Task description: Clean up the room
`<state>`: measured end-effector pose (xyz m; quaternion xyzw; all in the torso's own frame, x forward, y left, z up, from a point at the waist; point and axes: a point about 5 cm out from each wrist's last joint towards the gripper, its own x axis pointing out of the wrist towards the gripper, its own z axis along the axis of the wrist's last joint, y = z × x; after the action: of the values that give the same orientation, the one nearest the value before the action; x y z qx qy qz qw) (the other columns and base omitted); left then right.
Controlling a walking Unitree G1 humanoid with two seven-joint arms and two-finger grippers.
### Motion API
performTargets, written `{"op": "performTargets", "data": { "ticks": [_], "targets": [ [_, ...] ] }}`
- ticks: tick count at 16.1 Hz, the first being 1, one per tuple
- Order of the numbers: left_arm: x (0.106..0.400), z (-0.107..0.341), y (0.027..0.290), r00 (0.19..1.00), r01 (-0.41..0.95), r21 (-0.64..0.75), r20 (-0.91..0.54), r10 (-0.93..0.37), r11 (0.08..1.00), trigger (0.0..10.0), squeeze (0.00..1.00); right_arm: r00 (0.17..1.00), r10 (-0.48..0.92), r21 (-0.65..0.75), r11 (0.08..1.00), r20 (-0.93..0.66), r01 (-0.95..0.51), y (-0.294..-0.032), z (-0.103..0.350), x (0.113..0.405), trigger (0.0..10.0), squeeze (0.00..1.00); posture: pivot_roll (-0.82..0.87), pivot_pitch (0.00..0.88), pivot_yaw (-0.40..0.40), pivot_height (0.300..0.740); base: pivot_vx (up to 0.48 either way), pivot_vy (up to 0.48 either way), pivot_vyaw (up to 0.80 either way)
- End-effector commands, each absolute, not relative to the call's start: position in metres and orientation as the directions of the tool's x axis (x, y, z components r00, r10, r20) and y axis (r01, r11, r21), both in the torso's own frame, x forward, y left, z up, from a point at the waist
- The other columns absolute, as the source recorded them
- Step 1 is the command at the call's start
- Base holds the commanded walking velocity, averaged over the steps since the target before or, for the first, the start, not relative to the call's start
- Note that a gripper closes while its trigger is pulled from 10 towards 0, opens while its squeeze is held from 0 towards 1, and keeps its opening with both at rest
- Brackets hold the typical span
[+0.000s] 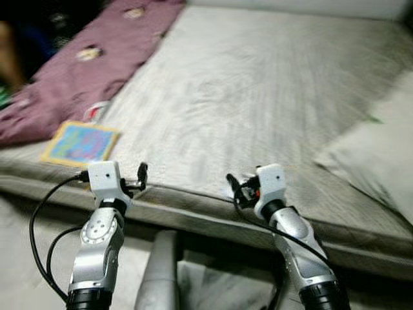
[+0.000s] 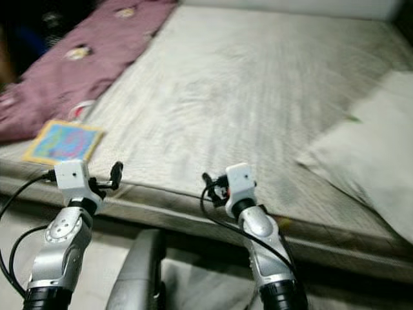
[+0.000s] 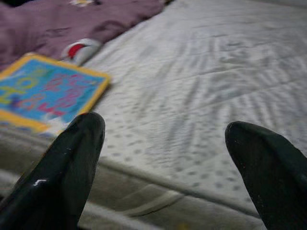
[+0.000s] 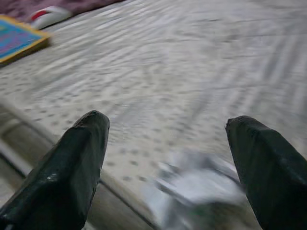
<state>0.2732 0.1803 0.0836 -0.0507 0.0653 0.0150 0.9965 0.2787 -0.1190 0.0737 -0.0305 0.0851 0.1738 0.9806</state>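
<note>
While the head views are blurring slightly, a flat square picture book with a yellow border and blue cover (image 1: pixel 80 143) is lying near the front left corner of the wide grey-beige patterned mattress (image 1: pixel 258 97), its title too smeared to read. Just behind the book, a small white and red object (image 3: pixel 79 49) is peeking out from under the rumpled mauve blanket (image 1: pixel 84 71), which is covering the mattress's left edge; what this object is cannot be told. A pale pillow (image 1: pixel 381 155) is lying at the right edge, cut off by the frame. The left gripper (image 3: pixel 165 143) is hovering at the front edge beside the book, fingers spread apart and holding nothing. The right gripper (image 4: pixel 168 143) is hovering further along the front edge, likewise spread and unloaded, with a blurred whitish crumpled shape (image 4: pixel 196 189) showing between its fingers, too indistinct to identify.
</note>
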Motion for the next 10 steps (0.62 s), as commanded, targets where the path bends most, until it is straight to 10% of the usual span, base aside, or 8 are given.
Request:
{"op": "performTargets", "data": {
  "ticks": [1, 10],
  "targets": [
    [0.272, 0.081, 0.182, 0.988, -0.042, -0.095, -0.149, 0.028, 0.995, 10.0, 0.0, 0.919, 0.347, -0.036, 0.932, -0.19, -0.36, -0.118, 0.074, 0.28, 10.0, 0.0, 0.04, 0.041, 0.022, 0.551, 0.0, 0.0, 0.58],
    [0.272, 0.083, 0.183, 0.988, -0.049, -0.089, -0.15, 0.035, 0.995, 10.0, 0.0, 0.921, 0.36, -0.055, 0.927, -0.151, -0.371, -0.111, 0.08, 0.293, 10.0, 0.0, 0.05, 0.05, 0.023, 0.551, 0.0, 0.0, 0.16]
  ]
}}
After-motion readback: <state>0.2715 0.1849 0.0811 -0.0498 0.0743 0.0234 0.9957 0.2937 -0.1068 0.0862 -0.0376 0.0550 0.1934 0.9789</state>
